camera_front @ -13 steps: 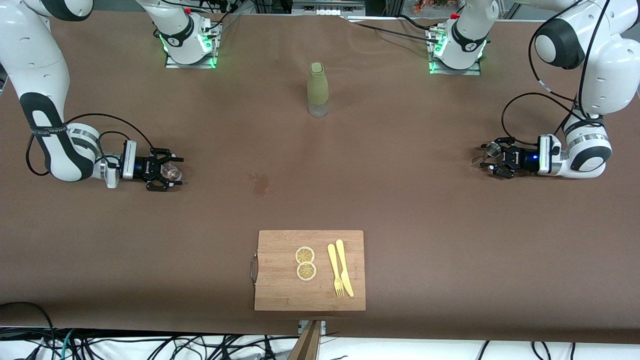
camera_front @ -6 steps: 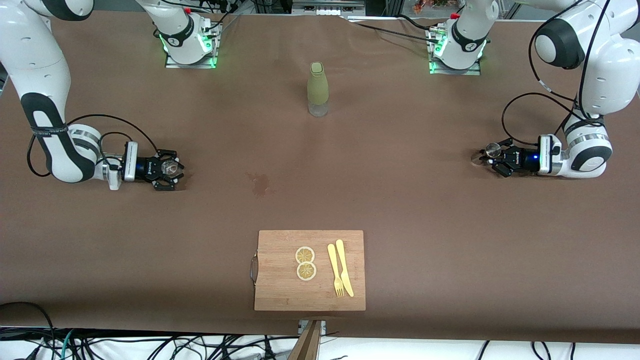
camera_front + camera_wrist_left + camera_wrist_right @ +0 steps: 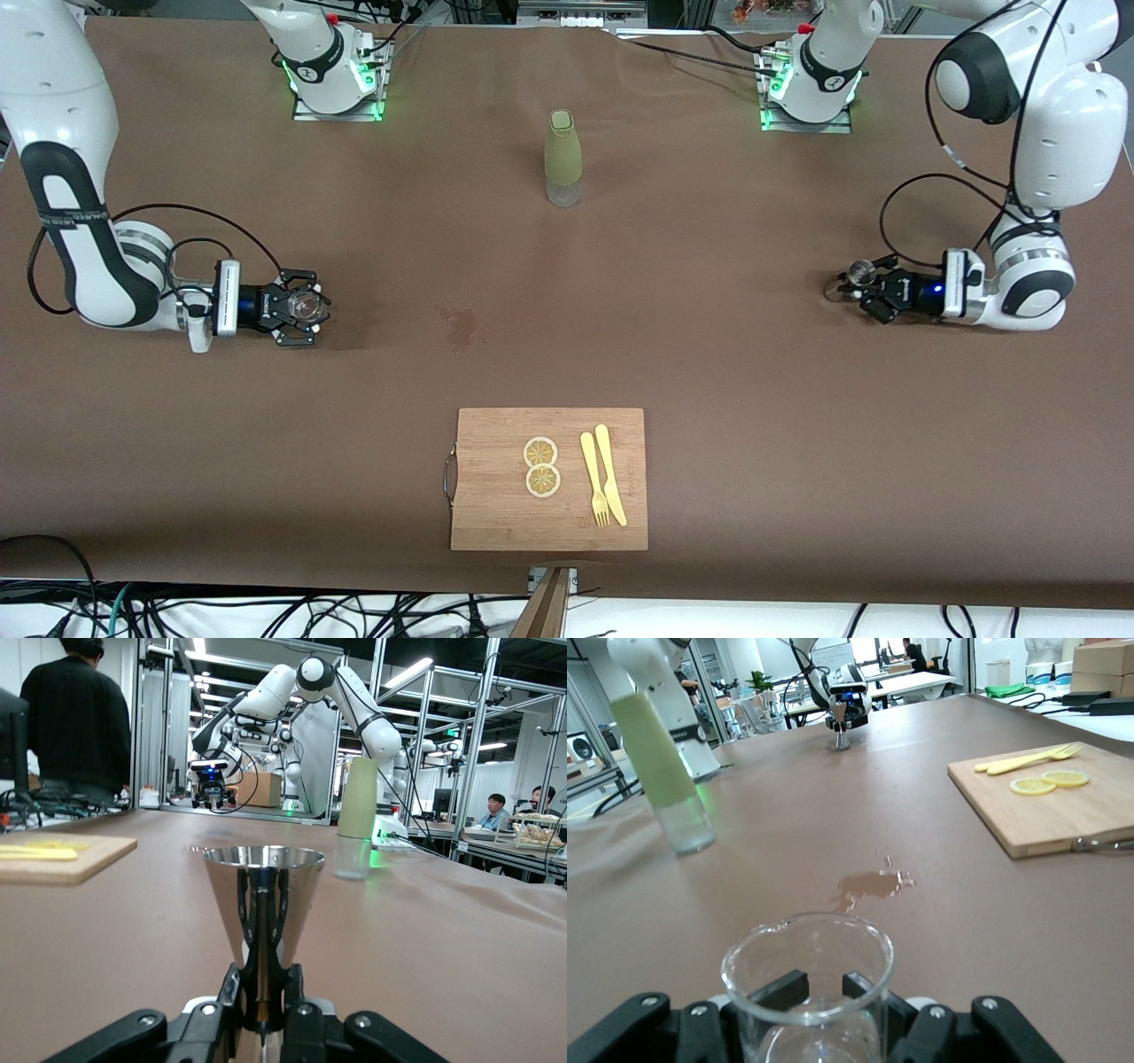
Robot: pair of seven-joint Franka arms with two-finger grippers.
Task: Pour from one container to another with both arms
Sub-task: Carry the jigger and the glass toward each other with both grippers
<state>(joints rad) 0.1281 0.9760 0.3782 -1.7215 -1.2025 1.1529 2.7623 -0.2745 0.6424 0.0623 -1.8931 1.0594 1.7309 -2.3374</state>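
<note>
Front view is showing both arms reaching low over the brown table (image 3: 709, 354), one at each end. The right pincer (image 3: 306, 307), at the right arm's end of the table, is gripping the clear glass cup (image 3: 307, 305) around its lower body; the right wrist view is showing the cup (image 3: 808, 979) upright between the closed fingers (image 3: 775, 992), its rim open. Whether its base is touching the table is hard to judge from these angles.

The left pincer (image 3: 861, 285), at the left arm's end of the table, is clamping the metal jigger (image 3: 858, 271). The left wrist view is showing the jigger (image 3: 262, 904) standing upright, held at its narrow waist by the closed fingers (image 3: 232, 997), upper cone flaring above them.

An olive-green bottle (image 3: 563, 158) is standing upright between the two arm bases, well apart from both pincers. A small wet stain (image 3: 459, 324) is lying on the table nearer the front camera than the bottle. A wooden cutting board (image 3: 496, 523) is sitting nearest the front camera, carrying two lemon slices (image 3: 541, 466) and, beside them, a yellow fork (image 3: 593, 478) and a yellow knife (image 3: 611, 474) lying side by side.
</note>
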